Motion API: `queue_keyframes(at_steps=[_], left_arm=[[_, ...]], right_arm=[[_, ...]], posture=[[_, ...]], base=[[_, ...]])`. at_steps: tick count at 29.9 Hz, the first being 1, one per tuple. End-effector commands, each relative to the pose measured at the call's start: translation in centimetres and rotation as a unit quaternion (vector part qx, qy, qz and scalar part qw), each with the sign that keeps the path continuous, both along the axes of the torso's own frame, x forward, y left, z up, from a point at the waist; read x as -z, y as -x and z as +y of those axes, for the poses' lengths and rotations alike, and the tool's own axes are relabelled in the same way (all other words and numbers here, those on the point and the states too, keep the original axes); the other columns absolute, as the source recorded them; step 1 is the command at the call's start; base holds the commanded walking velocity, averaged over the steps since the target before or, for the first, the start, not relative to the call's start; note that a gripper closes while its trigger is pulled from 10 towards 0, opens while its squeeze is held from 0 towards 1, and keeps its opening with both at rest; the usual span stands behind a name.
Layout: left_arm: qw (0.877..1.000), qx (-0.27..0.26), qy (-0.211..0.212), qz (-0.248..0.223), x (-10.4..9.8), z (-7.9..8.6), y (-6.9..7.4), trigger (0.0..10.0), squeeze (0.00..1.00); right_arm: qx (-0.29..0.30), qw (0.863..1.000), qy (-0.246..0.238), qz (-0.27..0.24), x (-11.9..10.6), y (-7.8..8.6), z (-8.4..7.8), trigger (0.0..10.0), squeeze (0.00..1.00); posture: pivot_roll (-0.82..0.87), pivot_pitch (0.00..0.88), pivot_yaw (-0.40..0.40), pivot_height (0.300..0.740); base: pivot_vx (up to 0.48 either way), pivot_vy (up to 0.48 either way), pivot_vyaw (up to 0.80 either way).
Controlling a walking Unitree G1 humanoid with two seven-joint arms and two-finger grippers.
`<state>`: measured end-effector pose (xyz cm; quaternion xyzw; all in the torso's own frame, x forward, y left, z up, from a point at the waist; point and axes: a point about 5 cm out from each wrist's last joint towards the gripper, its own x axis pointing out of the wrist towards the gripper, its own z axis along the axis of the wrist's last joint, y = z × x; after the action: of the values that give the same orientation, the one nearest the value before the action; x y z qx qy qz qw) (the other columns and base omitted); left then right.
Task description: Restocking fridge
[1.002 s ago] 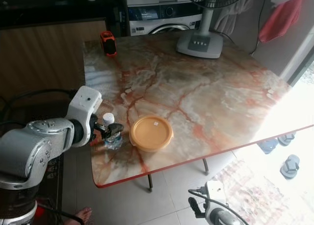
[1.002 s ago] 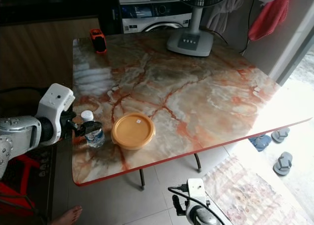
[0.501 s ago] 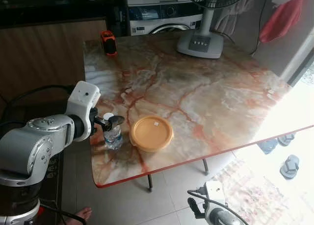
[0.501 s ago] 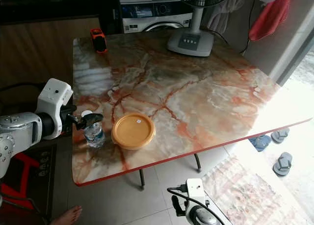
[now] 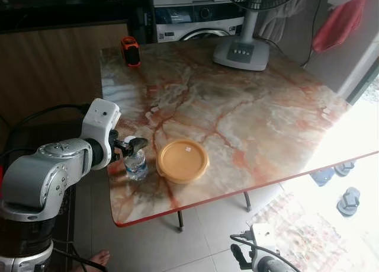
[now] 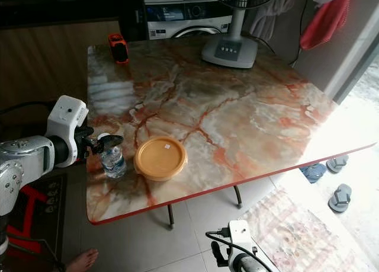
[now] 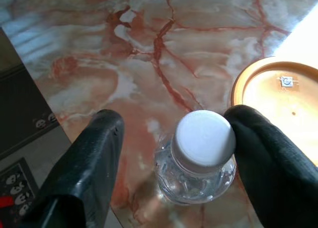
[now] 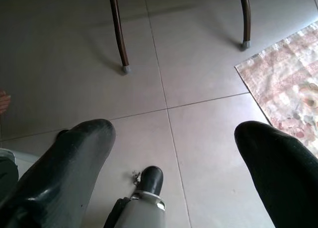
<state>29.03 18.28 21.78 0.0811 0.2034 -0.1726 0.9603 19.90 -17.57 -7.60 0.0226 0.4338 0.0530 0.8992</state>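
Fingers [image 7: 94, 158] of the left gripper [image 7: 171, 153] were beside the small clear plastic bottle with white cap [image 5: 135, 162] at its cap level, spread, one touching the cap. The bottle stood upright near the marble desk [image 5: 249, 112] edge, just beside the round orange-lidded container [image 5: 182, 160], so the grasp seemed not yet made. The right gripper [image 8: 174, 153] hung open over the floor.

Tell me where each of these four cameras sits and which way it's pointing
Left and right eye views: head, looking down at marble table; left gripper beside clear water bottle.
Left wrist view: above the white-capped bottle between open fingers, shared with the head views.
Right wrist view: low, facing tiled floor past right gripper.
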Motion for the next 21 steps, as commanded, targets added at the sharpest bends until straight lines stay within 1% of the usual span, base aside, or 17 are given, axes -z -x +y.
queue_keyframes(at_steps=[1, 2, 3, 4, 5, 6, 7, 8, 9, 10, 15, 17, 21], left_arm=[[1.0, 0.0, 0.005, -0.008, -0.3, -0.1, -0.2, 10.0, 0.0], [1.0, 0.004, 0.008, -0.004, -0.3, -0.3, -0.2, 10.0, 0.0], [1.0, 0.005, 0.009, -0.003, -0.2, -0.3, -0.3, 10.0, 0.0], [1.0, 0.006, 0.009, -0.002, -0.2, -0.3, -0.3, 9.7, 0.0], [1.0, 0.006, 0.009, -0.002, -0.2, -0.4, -0.3, 9.7, 0.0], [1.0, 0.005, 0.007, -0.003, -0.2, -0.4, -0.4, 5.7, 0.0], [1.0, 0.005, 0.007, -0.003, -0.2, -0.4, -0.4, 5.7, 0.0], [1.0, 0.005, 0.007, -0.003, -0.2, -0.4, -0.4, 3.3, 0.0], [1.0, 0.006, 0.008, -0.002, -0.2, -0.5, -0.3, 0.2, 0.0], [1.0, 0.008, 0.008, -0.001, -0.1, -0.5, -0.3, 0.0, 0.0], [1.0, 0.01, 0.005, 0.003, 0.1, -0.5, -0.2, 0.0, 0.0], [1.0, 0.008, 0.002, 0.005, 0.1, -0.5, -0.1, 0.0, 0.0], [1.0, 0.011, 0.0, 0.006, 0.2, -0.5, -0.1, 0.0, 0.0]], right_arm=[[0.002, 1.0, 0.004, 0.006, 0.1, 0.4, -0.6, 10.0, 0.0], [0.004, 1.0, 0.005, 0.006, 0.1, 0.5, -1.1, 10.0, 0.0], [0.005, 1.0, 0.005, 0.007, 0.1, 0.5, -1.2, 10.0, 0.0], [0.004, 1.0, 0.005, 0.007, 0.1, 0.6, -1.2, 10.0, 0.0], [0.004, 1.0, 0.005, 0.007, 0.1, 0.6, -1.3, 10.0, 0.0], [0.004, 1.0, 0.005, 0.007, 0.1, 0.6, -1.3, 10.0, 0.0], [0.004, 1.0, 0.005, 0.007, 0.1, 0.6, -1.3, 10.0, 0.0], [0.004, 1.0, 0.005, 0.007, 0.1, 0.6, -1.4, 10.0, 0.0], [0.004, 1.0, 0.006, 0.008, 0.2, 0.7, -1.4, 10.0, 0.0], [0.004, 1.0, 0.006, 0.008, 0.2, 0.7, -1.4, 10.0, 0.0], [0.001, 1.0, 0.005, 0.011, 0.4, 1.0, -0.9, 10.0, 0.0], [-0.002, 1.0, 0.003, 0.012, 0.5, 1.0, -0.3, 10.0, 0.0], [-0.006, 1.0, 0.002, 0.012, 0.5, 0.9, 0.2, 10.0, 0.0]], posture=[[0.17, 0.031, -0.074, 0.74], [0.17, 0.031, -0.074, 0.74], [0.17, 0.031, -0.074, 0.74], [0.17, 0.032, -0.072, 0.74], [0.17, 0.032, -0.072, 0.74], [0.17, 0.032, -0.072, 0.74], [0.17, 0.032, -0.072, 0.74], [0.17, 0.032, -0.071, 0.74], [0.17, 0.032, -0.07, 0.74], [0.17, 0.033, -0.069, 0.74], [0.17, 0.033, -0.068, 0.74], [0.17, 0.033, -0.067, 0.74], [0.18, 0.033, -0.067, 0.74]], base=[[0.0, 0.0, 0.0], [0.0, 0.0, 0.0], [0.0, 0.0, 0.0], [0.0, 0.0, 0.0], [0.0, 0.0, 0.0], [0.0, 0.0, 0.0], [0.0, 0.0, 0.0], [0.0, 0.0, 0.0], [0.0, 0.0, 0.0], [0.0, 0.0, 0.0], [0.0, 0.0, 0.0], [0.0, 0.0, 0.0], [0.0, 0.0, 0.0]])
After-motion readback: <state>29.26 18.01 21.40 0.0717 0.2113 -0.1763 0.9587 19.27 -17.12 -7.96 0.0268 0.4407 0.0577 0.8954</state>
